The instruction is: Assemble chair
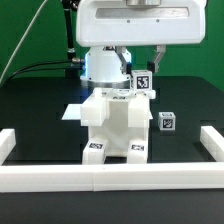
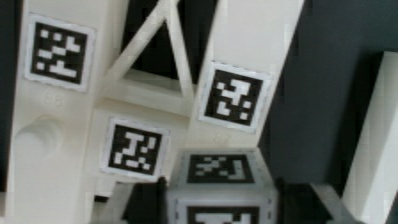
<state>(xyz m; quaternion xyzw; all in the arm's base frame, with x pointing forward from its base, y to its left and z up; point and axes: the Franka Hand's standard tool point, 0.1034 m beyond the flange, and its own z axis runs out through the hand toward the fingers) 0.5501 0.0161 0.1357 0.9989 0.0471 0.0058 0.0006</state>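
The partly built white chair [image 1: 114,126] stands on the black table in the middle of the exterior view, with tags on its feet. My gripper [image 1: 141,82] hangs just above its top at the exterior view's right, shut on a small white tagged part [image 1: 142,79]. In the wrist view the dark fingers [image 2: 150,203] flank that tagged part [image 2: 219,190] on both sides. Beyond it stand the chair's white tagged panels [image 2: 107,110], very close. A loose small tagged cube [image 1: 168,121] sits on the table to the chair's right in the exterior view.
A long low white border wall [image 1: 110,178] runs along the front, with side walls running back at both ends. A flat white sheet [image 1: 72,113] lies on the table at the chair's left. The arm's white base [image 1: 103,66] stands behind the chair.
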